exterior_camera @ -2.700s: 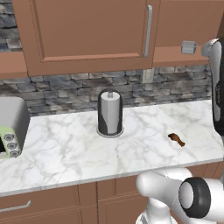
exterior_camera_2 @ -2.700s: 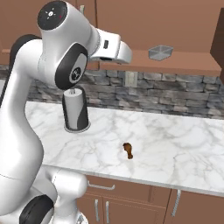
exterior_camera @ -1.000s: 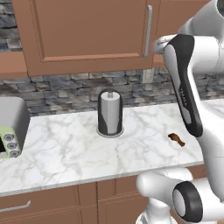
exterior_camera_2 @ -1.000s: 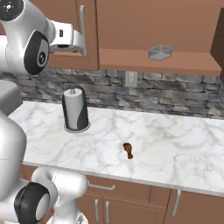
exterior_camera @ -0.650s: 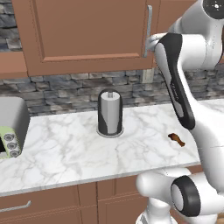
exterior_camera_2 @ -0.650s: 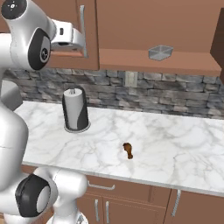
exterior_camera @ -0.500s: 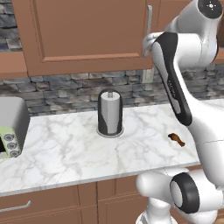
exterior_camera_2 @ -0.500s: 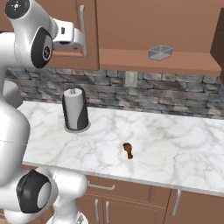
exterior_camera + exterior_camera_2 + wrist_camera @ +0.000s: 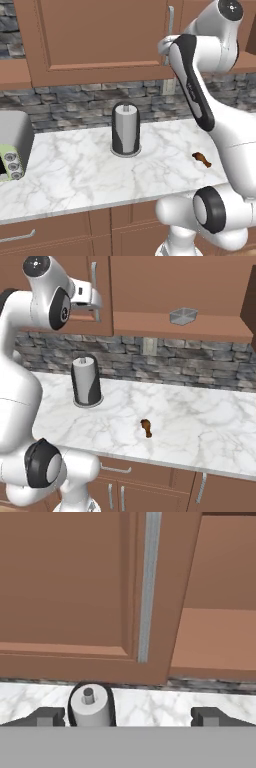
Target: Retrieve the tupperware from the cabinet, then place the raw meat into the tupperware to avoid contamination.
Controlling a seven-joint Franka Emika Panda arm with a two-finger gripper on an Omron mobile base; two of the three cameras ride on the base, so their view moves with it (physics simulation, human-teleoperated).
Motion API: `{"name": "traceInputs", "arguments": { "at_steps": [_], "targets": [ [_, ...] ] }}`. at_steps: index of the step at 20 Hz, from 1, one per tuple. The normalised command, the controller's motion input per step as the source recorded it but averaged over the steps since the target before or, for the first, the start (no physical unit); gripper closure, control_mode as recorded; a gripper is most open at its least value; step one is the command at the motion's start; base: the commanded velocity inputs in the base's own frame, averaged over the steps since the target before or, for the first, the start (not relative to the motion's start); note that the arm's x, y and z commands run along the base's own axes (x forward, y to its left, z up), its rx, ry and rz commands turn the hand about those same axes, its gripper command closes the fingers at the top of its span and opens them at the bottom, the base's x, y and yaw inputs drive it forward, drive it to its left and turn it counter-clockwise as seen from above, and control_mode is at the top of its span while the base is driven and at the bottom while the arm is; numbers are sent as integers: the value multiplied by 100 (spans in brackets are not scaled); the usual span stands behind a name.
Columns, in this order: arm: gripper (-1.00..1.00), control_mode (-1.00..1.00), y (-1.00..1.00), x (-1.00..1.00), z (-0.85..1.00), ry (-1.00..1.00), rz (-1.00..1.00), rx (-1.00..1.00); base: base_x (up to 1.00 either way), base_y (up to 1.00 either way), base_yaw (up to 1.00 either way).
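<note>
Gripper (image 9: 95,300) is raised to wall-cabinet height, right at the vertical silver bar handle (image 9: 149,587) of the cabinet (image 9: 100,40); in the hand view the 2 fingertips (image 9: 47,716) stand wide apart at the bottom edge, jaws fully open, nothing held. Contact w/ the handle cannot be confirmed; handle sits between the fingers' line of sight, ahead of the camera. That door appears closed, panel flush. To the door's right the adjoining cabinet section is open, bare brown shelf (image 9: 220,642) visible. Tupperware (image 9: 183,316), grey translucent, shallow, rests upright on that open shelf in the right base view, well apart from the gripper and to its right. Raw meat (image 9: 146,427), small reddish-brown chunk w/ a thin tapered end, lies on the white marble tabletop (image 9: 200,421), near the front edge, clear of other items; also seen in the left base view (image 9: 202,159) just beside the arm's lower body. Paper towel roll (image 9: 125,128) on a dark holder stands upright toward the back of the tabletop, below the gripper, well apart from the meat. Grey toaster (image 9: 12,145) at the far left end of the tabletop. Stone backsplash (image 9: 200,368) runs behind; wall outlet (image 9: 149,346) set in it. Lower drawers (image 9: 150,481) under the tabletop shut.
</note>
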Motion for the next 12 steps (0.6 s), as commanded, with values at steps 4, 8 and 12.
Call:
{"name": "traceInputs", "arguments": {
  "at_steps": [4, 8, 12],
  "targets": [
    [-100, -100, 0, 42, -5, 0, 3, 0, 0, 0, 0],
    [-100, -100, 0, 38, -2, -1, 1, -3, 0, 0, 0],
    [-100, -100, -5, 37, -1, -1, 1, -3, 0, 0, 0]
  ]
}}
